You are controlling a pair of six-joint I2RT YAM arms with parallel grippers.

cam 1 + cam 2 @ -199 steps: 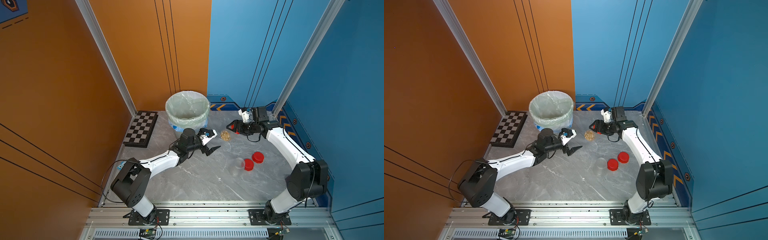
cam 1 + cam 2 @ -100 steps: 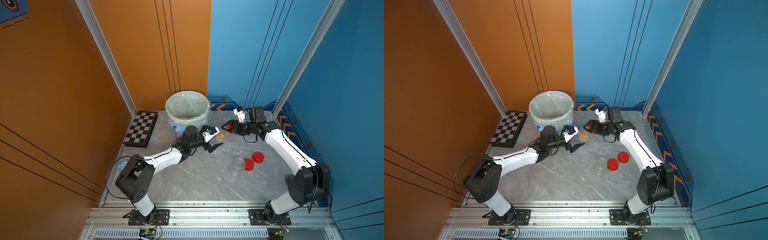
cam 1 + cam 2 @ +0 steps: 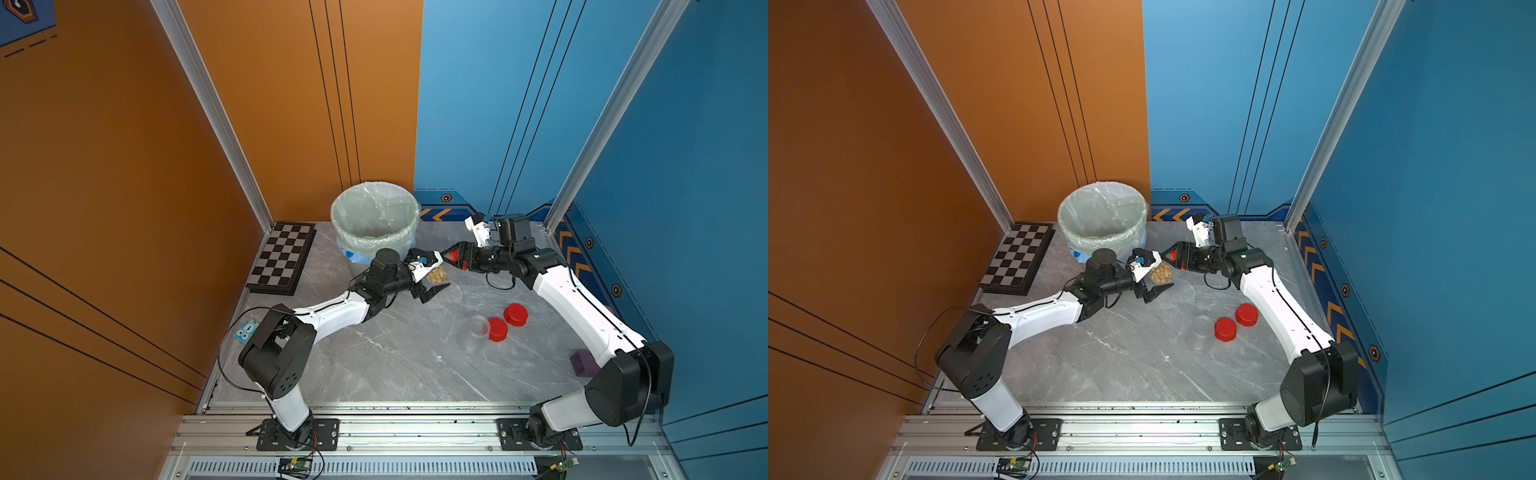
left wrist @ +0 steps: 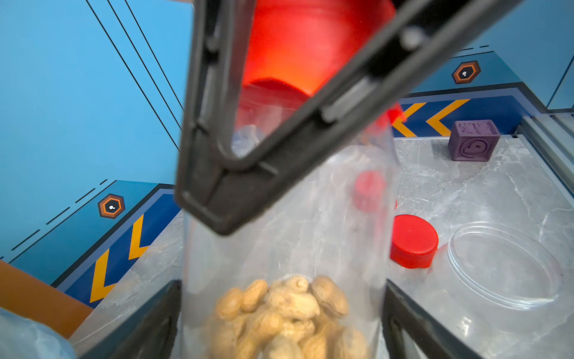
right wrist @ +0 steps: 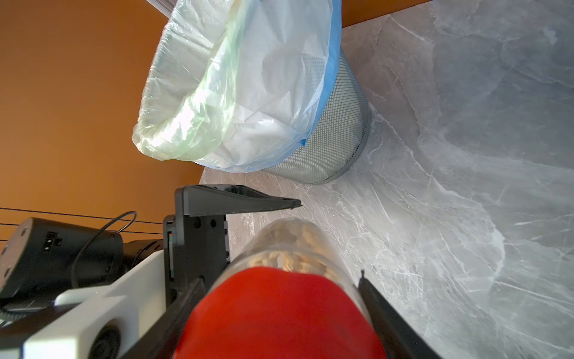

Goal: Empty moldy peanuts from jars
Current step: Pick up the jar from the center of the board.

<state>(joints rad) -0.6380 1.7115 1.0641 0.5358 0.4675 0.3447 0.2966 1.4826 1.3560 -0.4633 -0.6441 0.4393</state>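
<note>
The moldy peanuts [image 3: 436, 275] were heaped in the closed end of a clear jar [image 3: 441, 268]. The jar was tilted, lid end up, over the table [image 3: 395, 357], just in front of the bag-lined bin [image 3: 399, 239] and between the two arms. The right claw [image 5: 281, 279] was clamped on the jar's red lid [image 3: 454, 254], with a finger on each side of it. The left claw [image 4: 282, 284] stood wide open around the jar's body, one finger on each side near the peanuts. Whether those fingers touched the plastic could not be told.

Well apart, toward the right arm, an empty jar [image 3: 478, 328] stood lidless. A loose red lid [image 3: 497, 329] lay just beside it, and a second loose lid [image 3: 515, 314] lay next to that. A purple cube [image 3: 584, 362] sat near the right arm's elbow. A chessboard [image 3: 282, 257] lay by the orange wall.
</note>
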